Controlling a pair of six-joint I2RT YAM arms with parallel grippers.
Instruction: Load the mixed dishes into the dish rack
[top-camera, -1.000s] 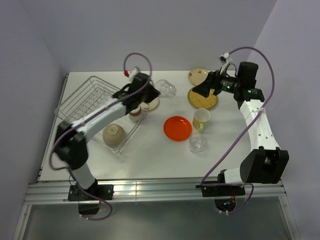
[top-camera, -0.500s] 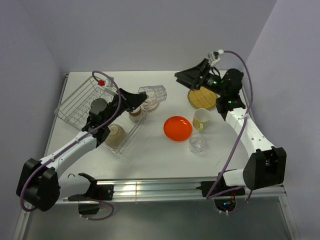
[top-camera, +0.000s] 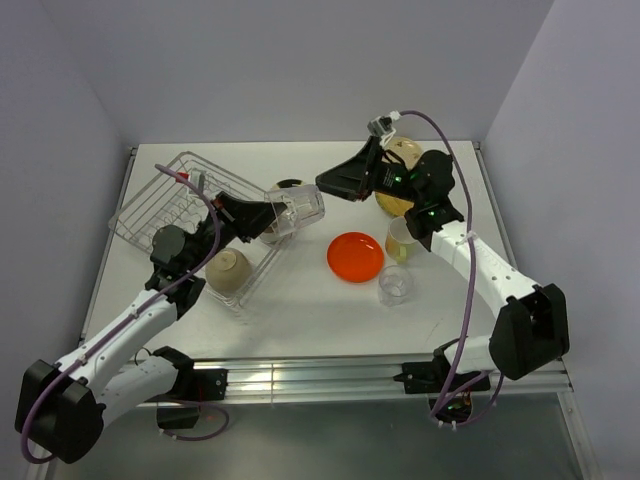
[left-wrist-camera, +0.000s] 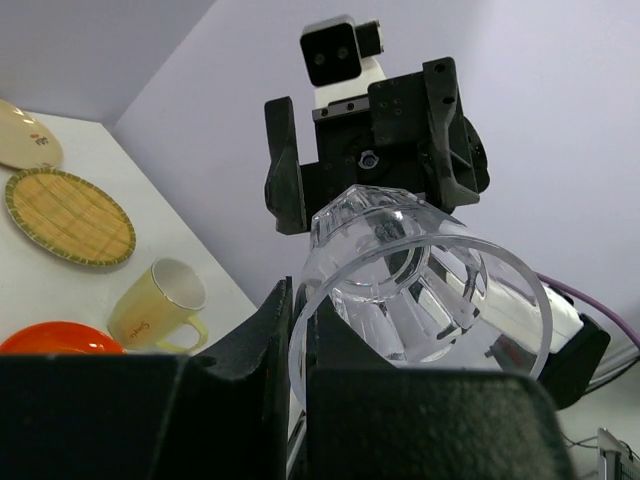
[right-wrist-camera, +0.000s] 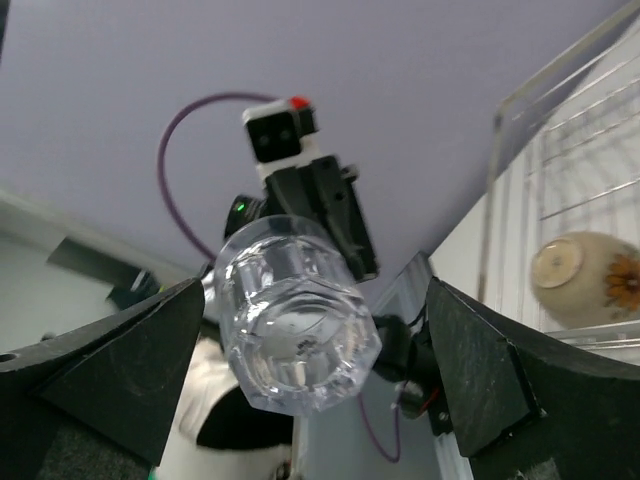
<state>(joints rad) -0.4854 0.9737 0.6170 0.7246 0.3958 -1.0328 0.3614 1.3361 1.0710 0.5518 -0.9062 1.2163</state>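
Clear glass pinched by rim in left fingers, sideways, up just right of dish rack; right fingers spread wide, facing glass base.

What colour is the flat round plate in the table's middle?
The round plate is bright orange, clearest in the top external view.

Orange plate mostly hidden in left wrist view (behind fingers)

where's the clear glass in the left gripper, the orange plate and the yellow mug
held clear glass (top-camera: 304, 208), top view, side wall
orange plate (top-camera: 355, 257), top view, centre
pale yellow mug (left-wrist-camera: 150, 312), left wrist view, outer side
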